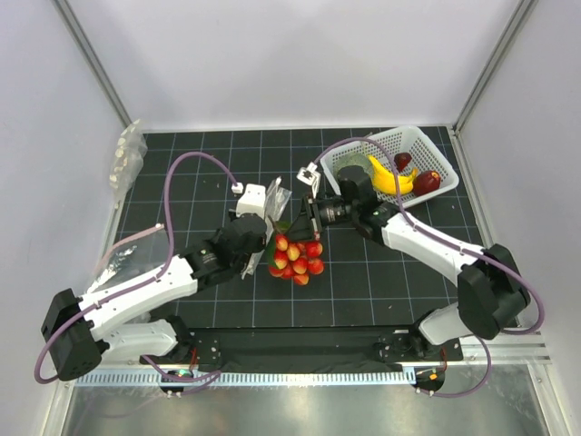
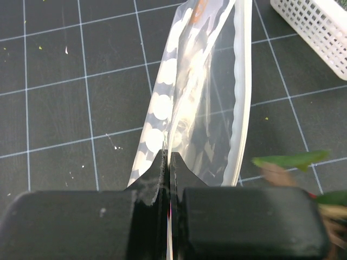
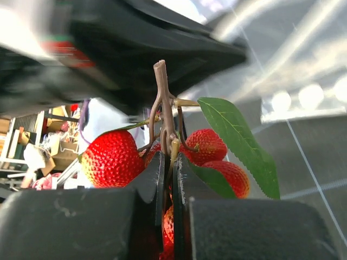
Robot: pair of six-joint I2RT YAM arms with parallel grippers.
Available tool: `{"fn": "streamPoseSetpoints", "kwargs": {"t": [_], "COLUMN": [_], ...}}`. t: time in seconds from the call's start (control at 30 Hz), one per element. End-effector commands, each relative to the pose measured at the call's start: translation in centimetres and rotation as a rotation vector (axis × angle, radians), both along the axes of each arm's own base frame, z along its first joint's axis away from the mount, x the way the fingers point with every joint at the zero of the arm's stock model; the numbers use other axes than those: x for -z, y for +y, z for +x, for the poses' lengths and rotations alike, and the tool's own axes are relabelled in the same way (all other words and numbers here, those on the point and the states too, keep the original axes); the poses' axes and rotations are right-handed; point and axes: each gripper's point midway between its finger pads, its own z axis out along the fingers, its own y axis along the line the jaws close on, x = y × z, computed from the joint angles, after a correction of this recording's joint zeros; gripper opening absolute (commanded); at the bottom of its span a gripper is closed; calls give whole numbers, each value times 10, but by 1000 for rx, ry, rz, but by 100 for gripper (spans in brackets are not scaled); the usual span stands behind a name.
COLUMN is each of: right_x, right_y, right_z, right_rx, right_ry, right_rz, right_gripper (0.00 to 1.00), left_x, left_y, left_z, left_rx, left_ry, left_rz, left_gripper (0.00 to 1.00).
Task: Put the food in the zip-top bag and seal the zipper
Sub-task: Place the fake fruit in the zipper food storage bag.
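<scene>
The food (image 1: pixel 295 257) is a cluster of red fruits on a brown stem with green leaves, hanging at the middle of the black mat. My right gripper (image 1: pixel 302 222) is shut on its stem; in the right wrist view the stem sits pinched between the jaws (image 3: pixel 168 160), with red fruits (image 3: pixel 111 157) on either side. The zip-top bag (image 1: pixel 274 202) with white dots stands just left of the cluster. My left gripper (image 2: pixel 167 160) is shut on one edge of the bag (image 2: pixel 190 92). The zipper (image 2: pixel 244 92) runs along the bag's right side, and the mouth gapes a little.
A white basket (image 1: pixel 434 145) at the back right holds a banana (image 1: pixel 390 179), a dark red fruit (image 1: pixel 427 182) and a green vegetable (image 1: pixel 352 165). Plain clear bags (image 1: pixel 123 259) lie at the left edge (image 1: pixel 127 159) and by the left arm. White walls enclose the mat.
</scene>
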Motion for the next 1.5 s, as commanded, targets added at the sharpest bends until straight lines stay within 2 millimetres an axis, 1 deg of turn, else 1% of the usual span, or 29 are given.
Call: {"fn": "streamPoseSetpoints", "kwargs": {"t": [0.0, 0.07, 0.1, 0.13, 0.27, 0.3, 0.37, 0.43, 0.47, 0.57, 0.6, 0.67, 0.7, 0.73, 0.77, 0.8, 0.83, 0.9, 0.93, 1.0, 1.03, 1.1, 1.17, 1.2, 1.23, 1.3, 1.37, 1.4, 1.47], "right_x": [16, 28, 30, 35, 34, 32, 31, 29, 29, 33, 35, 31, 36, 31, 32, 35, 31, 35, 31, 38, 38, 46, 48, 46, 43, 41, 37, 36, 35], "right_y": [1, 2, 4, 5, 11, 12, 14, 16, 19, 25, 25, 26, 22, 21, 18, 10, 6, -3, -11, -19, -26, -32, -36, -37, -36, -37, -39, -40, -44], "right_z": [1, 6, 8, 9, 12, 10, 11, 14, 17, 22, 23, 29, 34, 40, 44, 50, 57, 61, 70, 76, 82, 87, 90, 91, 92, 92, 93, 93, 98], "right_rx": [4, 32, 34, 37, 56, 42, 52, 68, 84, 96, 104, 108, 138, 146, 169, 207, 222, 255, 285, 332, 362, 405, 423, 428, 423, 422, 425, 428, 455], "right_ry": [49, 94, 106, 137, 191, 210, 247, 260, 298, 370, 396, 407, 468, 454, 472, 517, 507, 536, 545, 569, 576, 594, 622, 634, 632, 668, 691, 697, 710], "right_rz": [-99, -144, -150, -158, -145, -135, -122, -109, -100, -78, -73, -36, -34, 0, 13, 22, 55, 66, 96, 97, 104, 94, 108, 120, 140, 169, 208, 219, 242], "right_gripper": [1, 1, 1, 1, 1, 1, 1, 1, 1, 1, 1, 1, 1, 1, 1, 1, 1, 1, 1, 1, 1, 1, 1, 1, 1, 1, 1, 1, 1], "left_x": [-19, -20, -20, -23, -18, -16, -13, -13, -11, -11, -15, -16, -19, -18, -19, -25, -23, -28, -27, -29, -30, -34, -31, -32, -28, -25, -16, -15, -8], "left_y": [-4, -4, -4, -8, -13, -15, -14, -18, -19, -22, -25, -28, -29, -31, -33, -35, -35, -39, -39, -41, -41, -43, -44, -44, -45, -49, -55, -58, -66], "left_z": [4, 4, 4, 4, 4, 4, 7, 8, 9, 6, 6, 4, 2, 2, -1, -1, -2, -5, -7, -10, -10, -12, -12, -11, -10, -9, -7, -7, -6], "left_rx": [1, 5, 8, 25, 51, 54, 31, 33, 34, 50, 55, 68, 83, 90, 101, 105, 112, 125, 132, 147, 152, 157, 162, 162, 162, 166, 176, 177, 182], "left_ry": [-65, -74, -76, -85, -99, -102, -114, -123, -124, -145, -164, -186, -203, -220, -232, -256, -260, -286, -293, -308, -318, -336, -339, -344, -339, -341, -330, -330, -324], "left_rz": [-62, -68, -71, -83, -66, -58, -34, -30, -18, 1, -15, -19, -10, -15, -17, -24, -19, -36, -26, -32, -34, -48, -34, -37, -22, -15, 12, 17, 54], "left_gripper": [0, 0, 0, 0, 0, 0, 1, 0, 0, 0, 1, 0, 0, 1, 0, 0, 0, 0, 0, 0, 0, 0, 0, 0, 1, 1, 0, 0, 0]}}
